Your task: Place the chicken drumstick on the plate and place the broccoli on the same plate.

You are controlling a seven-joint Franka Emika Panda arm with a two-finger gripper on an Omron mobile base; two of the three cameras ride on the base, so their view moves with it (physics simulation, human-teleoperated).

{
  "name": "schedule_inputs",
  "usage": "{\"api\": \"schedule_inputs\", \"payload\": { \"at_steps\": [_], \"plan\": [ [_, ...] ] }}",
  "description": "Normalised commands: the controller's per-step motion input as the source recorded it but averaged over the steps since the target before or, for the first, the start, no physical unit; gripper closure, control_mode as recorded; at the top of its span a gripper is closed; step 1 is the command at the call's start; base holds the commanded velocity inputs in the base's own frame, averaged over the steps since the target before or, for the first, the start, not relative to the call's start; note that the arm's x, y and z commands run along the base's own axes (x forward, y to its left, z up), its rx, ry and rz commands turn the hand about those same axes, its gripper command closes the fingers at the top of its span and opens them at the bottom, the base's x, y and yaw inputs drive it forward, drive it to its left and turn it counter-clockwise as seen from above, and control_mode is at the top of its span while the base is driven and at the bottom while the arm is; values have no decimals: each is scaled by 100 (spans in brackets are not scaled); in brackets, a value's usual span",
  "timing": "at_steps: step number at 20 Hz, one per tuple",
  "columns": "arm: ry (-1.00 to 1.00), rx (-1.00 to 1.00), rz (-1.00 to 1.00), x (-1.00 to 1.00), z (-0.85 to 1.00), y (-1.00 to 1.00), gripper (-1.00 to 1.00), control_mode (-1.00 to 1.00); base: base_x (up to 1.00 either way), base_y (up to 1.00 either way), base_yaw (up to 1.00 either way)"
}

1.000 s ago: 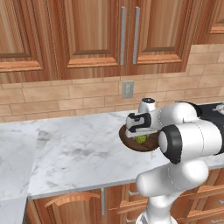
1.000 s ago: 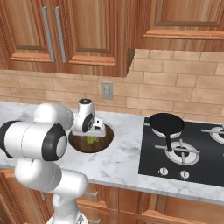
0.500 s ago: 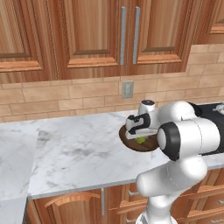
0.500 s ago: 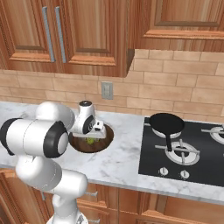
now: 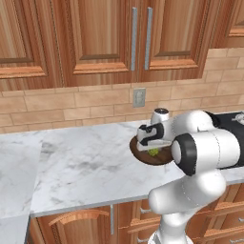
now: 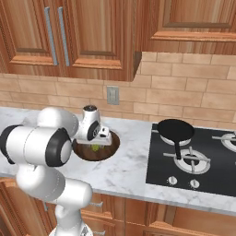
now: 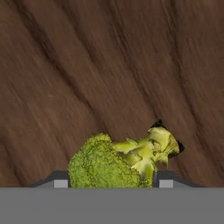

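Note:
The broccoli (image 7: 113,164), a yellowish-green lumpy floret, lies on a dark brown wooden round board (image 7: 109,65). My gripper (image 7: 113,183) points down right over it and is closed on it, with one fingertip on each side of the floret. From the base views, the gripper (image 5: 153,146) (image 6: 96,144) hangs low above the board (image 5: 142,155) (image 6: 110,150), and a bit of the green broccoli (image 5: 153,152) (image 6: 95,147) peeks out under the hand. The chicken drumstick and the blue plate are out of view.
The board rests on a white marble counter (image 5: 81,162) below wooden wall cabinets. A black frying pan (image 6: 175,130) sits on the dark stove (image 6: 203,161) to the right. A wall outlet (image 5: 139,97) is on the brick backsplash behind the board.
The hand has sunk a little toward the board over the broccoli. The base and the rest of the scene have stayed still.

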Motion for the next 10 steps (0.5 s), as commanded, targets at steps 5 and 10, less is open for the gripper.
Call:
{"api": "schedule_inputs", "payload": {
  "at_steps": [5,10],
  "plan": [
    [0,0,0,-19,51,0,100,-100,0,0,0],
    [0,0,0,-43,58,-1,100,-100,0,0,0]
  ]
}}
